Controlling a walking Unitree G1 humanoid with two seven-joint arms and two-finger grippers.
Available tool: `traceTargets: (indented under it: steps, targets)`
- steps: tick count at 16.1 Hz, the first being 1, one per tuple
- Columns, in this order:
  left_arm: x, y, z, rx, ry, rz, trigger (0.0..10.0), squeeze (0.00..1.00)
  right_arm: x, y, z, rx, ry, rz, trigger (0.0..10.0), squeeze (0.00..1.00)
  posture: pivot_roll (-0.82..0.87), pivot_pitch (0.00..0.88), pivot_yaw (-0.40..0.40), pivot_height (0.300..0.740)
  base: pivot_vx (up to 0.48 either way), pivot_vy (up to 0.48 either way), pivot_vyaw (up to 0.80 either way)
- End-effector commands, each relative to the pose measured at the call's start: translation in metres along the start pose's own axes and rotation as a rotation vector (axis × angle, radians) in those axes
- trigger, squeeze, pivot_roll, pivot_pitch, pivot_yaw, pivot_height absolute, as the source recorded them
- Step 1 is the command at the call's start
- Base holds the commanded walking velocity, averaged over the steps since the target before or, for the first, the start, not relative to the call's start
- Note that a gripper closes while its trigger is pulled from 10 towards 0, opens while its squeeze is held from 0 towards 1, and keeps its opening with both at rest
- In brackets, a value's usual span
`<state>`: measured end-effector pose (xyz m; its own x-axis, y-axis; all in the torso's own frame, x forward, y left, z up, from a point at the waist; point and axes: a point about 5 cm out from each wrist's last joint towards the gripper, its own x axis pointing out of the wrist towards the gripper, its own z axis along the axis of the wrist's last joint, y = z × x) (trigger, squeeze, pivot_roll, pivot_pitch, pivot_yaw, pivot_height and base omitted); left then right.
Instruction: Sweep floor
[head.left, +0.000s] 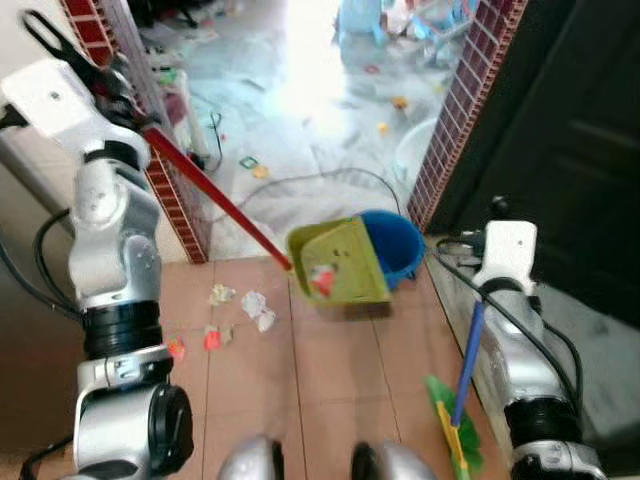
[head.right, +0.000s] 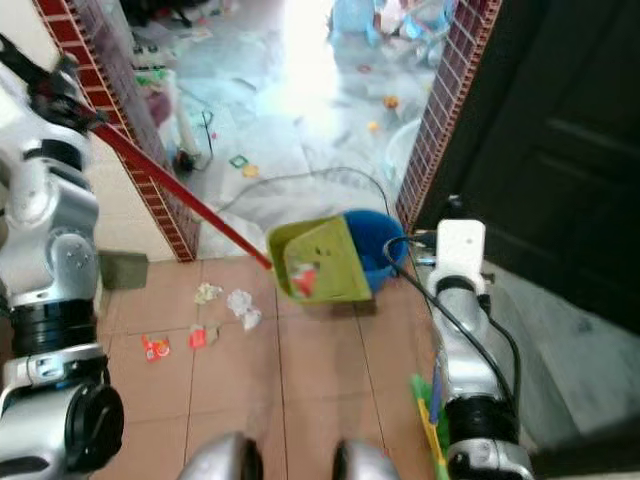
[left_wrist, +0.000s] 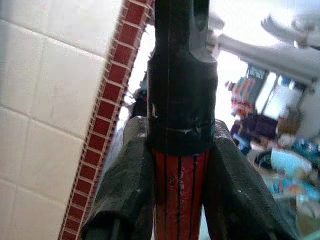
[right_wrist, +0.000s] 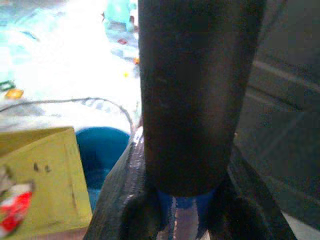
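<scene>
Your left gripper (left_wrist: 177, 200) is clamped on the dustpan (head.left: 340, 262) handle, pan tilted over the blue bucket (head.left: 400, 245); your right gripper (right_wrist: 182, 210) is clamped on the broom (head.left: 455, 420).

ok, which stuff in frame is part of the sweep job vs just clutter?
Job:
- left gripper shut on the red dustpan handle
- green dustpan holding a red scrap
- right gripper shut on the blue broom handle
- blue bin
- litter scraps on the tiles

Lying about:
- cable
- far-room clutter
</scene>
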<state>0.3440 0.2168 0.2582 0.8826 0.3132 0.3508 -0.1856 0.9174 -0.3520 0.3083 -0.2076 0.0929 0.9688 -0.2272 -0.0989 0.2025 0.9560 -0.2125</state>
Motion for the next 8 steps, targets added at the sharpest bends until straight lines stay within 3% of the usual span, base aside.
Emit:
traceTargets:
  steps: [1, 8]
  targets:
    - [0.0034, 0.0016, 0.0174, 0.024, -0.083, 0.006, 10.0, 0.0, 0.002, -0.0005, 0.0088, 0.006, -0.042, 0.004, 10.0, 0.0, -0.06, 0.094, 0.037, 0.74, 0.48, 0.0, 0.0]
    - [0.0043, -0.0003, 0.0145, 0.028, -0.073, -0.001, 10.0, 0.0, 0.0026, 0.0013, 0.008, 0.014, -0.042, 0.008, 10.0, 0.0, -0.06, 0.094, 0.038, 0.74, 0.47, 0.0, 0.0]
